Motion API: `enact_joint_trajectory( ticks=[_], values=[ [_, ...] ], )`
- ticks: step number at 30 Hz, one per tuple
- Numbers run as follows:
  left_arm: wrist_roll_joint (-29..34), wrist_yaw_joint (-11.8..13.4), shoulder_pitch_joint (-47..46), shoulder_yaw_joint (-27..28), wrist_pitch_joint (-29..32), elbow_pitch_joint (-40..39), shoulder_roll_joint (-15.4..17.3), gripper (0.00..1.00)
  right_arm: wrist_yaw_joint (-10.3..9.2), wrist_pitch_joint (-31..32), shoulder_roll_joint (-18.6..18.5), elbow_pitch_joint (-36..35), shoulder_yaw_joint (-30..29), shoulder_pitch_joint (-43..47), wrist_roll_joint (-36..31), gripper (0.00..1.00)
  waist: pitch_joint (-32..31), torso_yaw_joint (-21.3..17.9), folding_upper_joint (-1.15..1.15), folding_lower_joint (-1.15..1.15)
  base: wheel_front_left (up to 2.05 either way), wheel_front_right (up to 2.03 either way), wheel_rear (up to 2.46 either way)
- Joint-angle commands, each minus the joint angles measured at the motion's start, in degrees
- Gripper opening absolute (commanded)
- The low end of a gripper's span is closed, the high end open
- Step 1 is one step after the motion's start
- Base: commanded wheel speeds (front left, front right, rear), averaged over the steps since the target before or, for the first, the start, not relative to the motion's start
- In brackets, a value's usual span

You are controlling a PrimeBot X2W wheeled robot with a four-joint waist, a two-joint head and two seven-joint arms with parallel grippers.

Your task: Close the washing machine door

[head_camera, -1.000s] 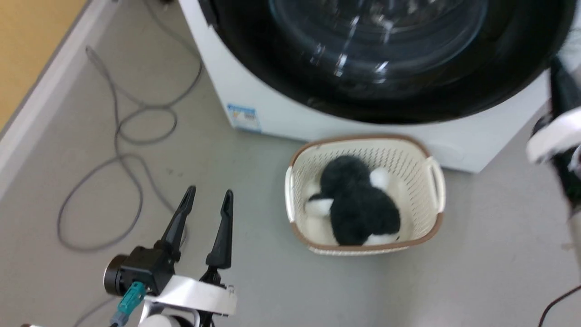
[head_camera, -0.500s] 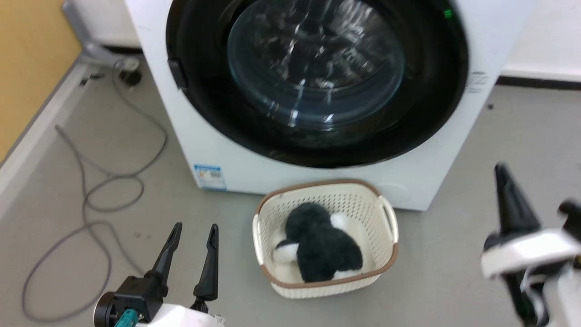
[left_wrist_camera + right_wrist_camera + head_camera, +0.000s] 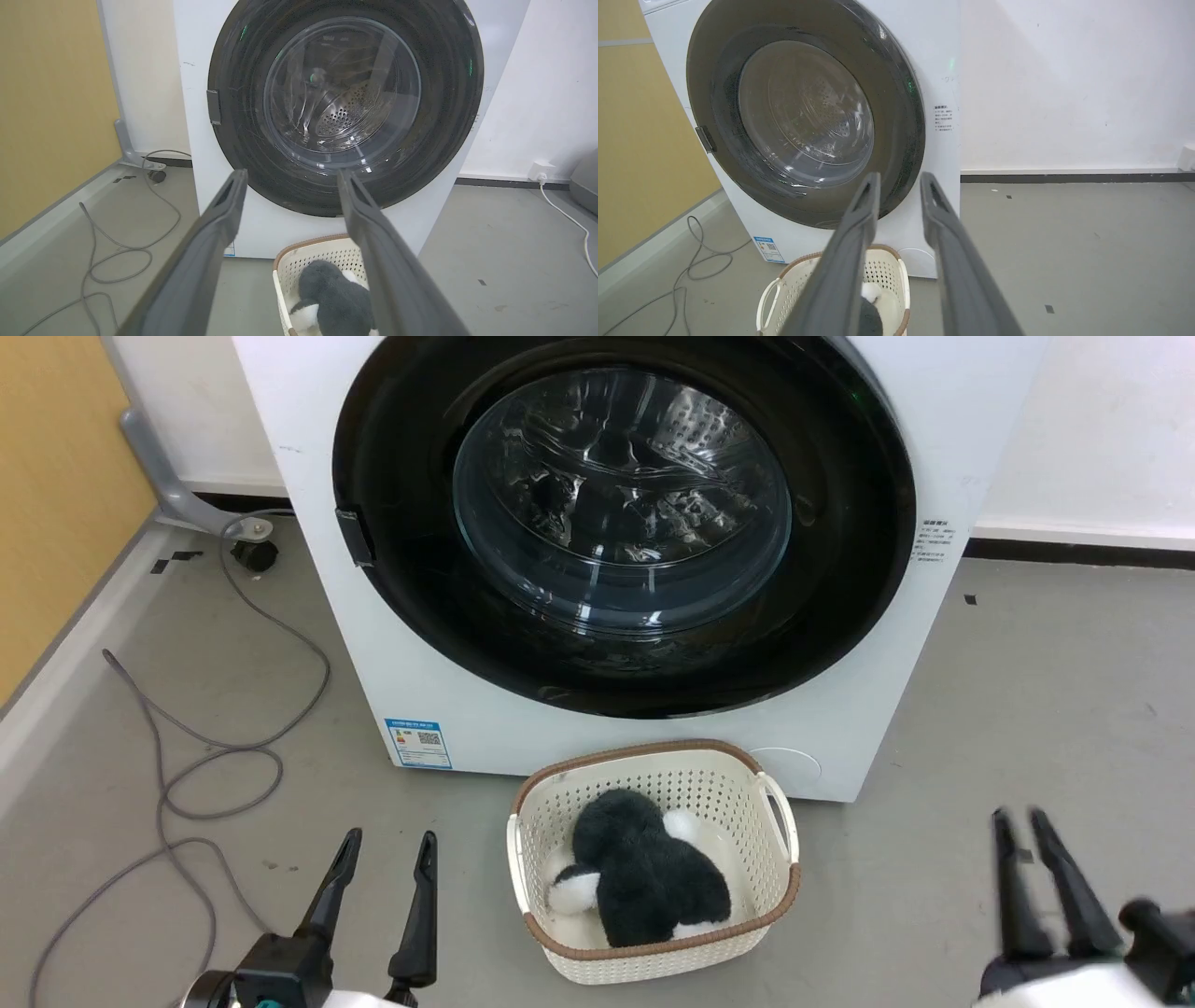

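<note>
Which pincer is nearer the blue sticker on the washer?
Left. The left pincer sits in front of the blue sticker; the right pincer is far right, beyond the laundry basket.

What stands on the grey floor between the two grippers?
Head view: a cream perforated plastic basket holding a dark fluffy toy stands between left gripper and right gripper.

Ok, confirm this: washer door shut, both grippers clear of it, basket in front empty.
Not empty: the head view shows a dark and white plush toy in the basket. The washing machine door looks shut, and the left gripper and right gripper are clear of it.
</note>
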Motion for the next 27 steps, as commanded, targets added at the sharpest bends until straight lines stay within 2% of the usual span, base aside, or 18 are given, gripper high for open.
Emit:
enact_joint_trajectory(
  ticks=[1, 9, 17, 19, 20, 27],
  values=[
    [0.6, 0.3, 0.9, 0.2, -0.2, 0.0, 0.0, 1.0, -0.04, -0.2, 0.5, -0.6, -0.1, 1.7, -0.7, 1.0, -0.1, 0.0, 0.0, 0.01, 0.0, 0.0, 0.0],
    [3.0, 0.8, 1.7, -0.1, -0.2, 0.8, 0.1, 1.0, -0.04, -1.0, 1.0, 0.0, 0.1, 3.8, -0.1, 1.0, -0.3, -0.1, 0.0, 0.01, 0.0, 0.0, 0.0],
    [2.9, 0.9, 1.5, -0.3, -0.2, 1.1, 0.1, 1.0, -0.04, -1.4, 1.0, 0.4, 0.3, 3.6, 0.6, 1.0, -0.2, 0.0, 0.0, 0.01, 0.0, 0.0, 0.0],
    [2.1, 0.3, 1.5, -0.7, -0.2, 1.1, 0.1, 1.0, -0.04, -1.4, 1.0, 0.5, 0.5, 3.6, 0.6, 1.0, -0.1, 0.1, 0.0, 0.01, 0.0, 0.0, 0.0],
    [2.2, 0.3, 1.2, -0.6, 0.0, 1.1, 0.0, 0.0, 0.0, -1.1, 0.7, 0.4, 0.4, 3.2, 0.4, 0.0, -0.1, 0.1, 0.0, 0.01, 0.0, 0.0, 0.0],
    [2.2, 0.4, 1.1, -0.6, 0.4, 1.0, 0.0, 0.0, 0.0, -0.8, 0.7, 0.4, 0.5, 3.0, 0.1, 0.0, -0.1, 0.0, 0.0, 0.01, 0.0, 0.0, 0.0]
  ],
)
